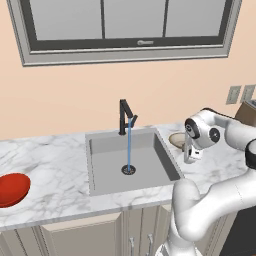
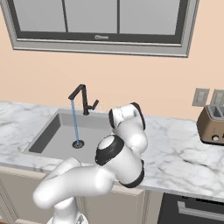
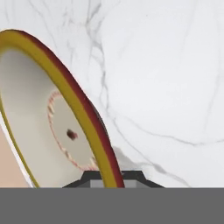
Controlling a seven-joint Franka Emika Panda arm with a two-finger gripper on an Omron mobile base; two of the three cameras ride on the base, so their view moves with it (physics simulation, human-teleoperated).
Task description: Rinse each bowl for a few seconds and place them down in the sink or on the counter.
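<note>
On the counter [image 1: 55, 165] right of the sink [image 1: 131, 160]: gripper [image 3: 111, 180] clamped on the beige bowl [image 3: 52, 118] rim. Water [image 1: 129, 145] running, 0 of 2 bowls apparently rinsed; red bowl [image 1: 12, 189] far left, untouched.

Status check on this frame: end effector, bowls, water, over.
End effector shut on beige bowl rim, right of sink. Faucet running, basin bare. Red bowl on counter far left. Path to stream open.

Kitchen: sink [image 1: 100, 150], marble counter [image 1: 50, 155], toaster [image 2: 212, 124].
</note>
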